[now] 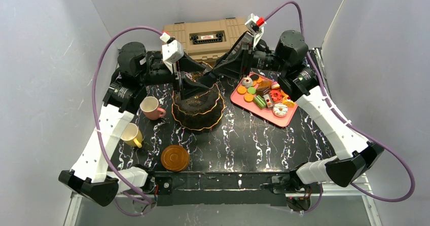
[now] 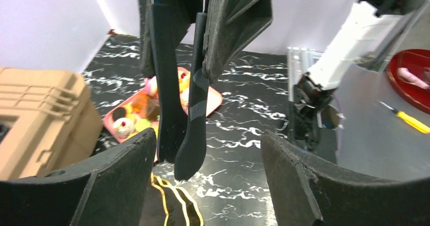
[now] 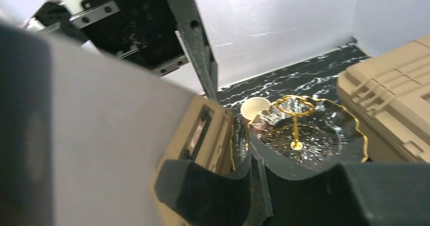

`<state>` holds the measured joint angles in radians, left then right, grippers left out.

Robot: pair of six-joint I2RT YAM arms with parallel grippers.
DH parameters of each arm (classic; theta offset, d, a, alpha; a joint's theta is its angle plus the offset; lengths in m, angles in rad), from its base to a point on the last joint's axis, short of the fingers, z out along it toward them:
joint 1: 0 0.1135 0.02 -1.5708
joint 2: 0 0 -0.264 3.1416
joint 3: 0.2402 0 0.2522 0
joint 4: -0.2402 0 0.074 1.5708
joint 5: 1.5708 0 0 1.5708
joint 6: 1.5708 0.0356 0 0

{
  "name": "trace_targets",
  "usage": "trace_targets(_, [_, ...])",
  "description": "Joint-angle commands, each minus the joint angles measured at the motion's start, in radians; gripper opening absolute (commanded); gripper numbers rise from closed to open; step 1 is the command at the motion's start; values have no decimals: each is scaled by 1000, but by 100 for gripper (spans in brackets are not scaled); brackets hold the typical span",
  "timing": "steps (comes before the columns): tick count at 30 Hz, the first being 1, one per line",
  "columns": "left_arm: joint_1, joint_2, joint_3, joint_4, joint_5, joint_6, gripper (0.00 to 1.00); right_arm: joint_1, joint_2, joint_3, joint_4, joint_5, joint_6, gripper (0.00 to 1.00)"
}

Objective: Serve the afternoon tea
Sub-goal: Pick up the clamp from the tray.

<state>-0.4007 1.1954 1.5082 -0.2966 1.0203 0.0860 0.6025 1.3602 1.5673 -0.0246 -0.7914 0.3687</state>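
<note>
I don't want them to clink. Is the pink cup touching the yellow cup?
Apart. The top view shows a strip of marbled table between the pink cup and the yellow cup.

Top camera looks down from behind; the right wrist camera closely faces the stand [image 1: 198, 109].

Seen from above, the left arm [image 1: 109, 129] climbs from its base toward 12 o'clock, then its forearm turns toward 3 o'clock. The right arm [image 1: 327, 117] mirrors it, its forearm reaching toward 9 o'clock. Both wrists are about level, their tips just beside each other. The left end effector [image 2: 208, 135] is spread wide. The right end effector [image 3: 255, 165] has its fingers [image 2: 170, 109] about half open; whether they pinch anything cannot be told.
</note>
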Motion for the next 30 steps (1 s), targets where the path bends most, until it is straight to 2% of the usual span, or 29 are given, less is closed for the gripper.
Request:
trace_targets(1, [7, -88, -50, 78, -191, 85, 74, 3, -56, 16, -6, 193, -56, 43])
trace_targets(5, [-41, -85, -44, 105, -349, 170, 76, 6, -64, -12, 70, 311, -5, 45])
trace_targets(10, [-237, -39, -22, 85, -536, 354, 80, 23, -76, -54, 173, 377, 51, 46])
trace_targets(12, [-282, -7, -5, 92, -596, 390, 80, 27, -76, -55, 181, 381, 59, 46])
trace_targets(14, [-314, 17, 0, 127, -701, 428, 80, 29, -80, -55, 185, 383, 62, 46])
trace_targets(20, [-362, 21, -71, 319, -868, 527, 77, 32, -96, -80, 216, 374, 83, 47])
trace_targets(25, [-370, -57, -148, 413, -836, 539, 72, 32, -101, -92, 212, 374, 80, 47])
trace_targets(30, [-375, -87, -202, 416, -799, 581, 76, 32, -91, -80, 212, 345, 84, 47])
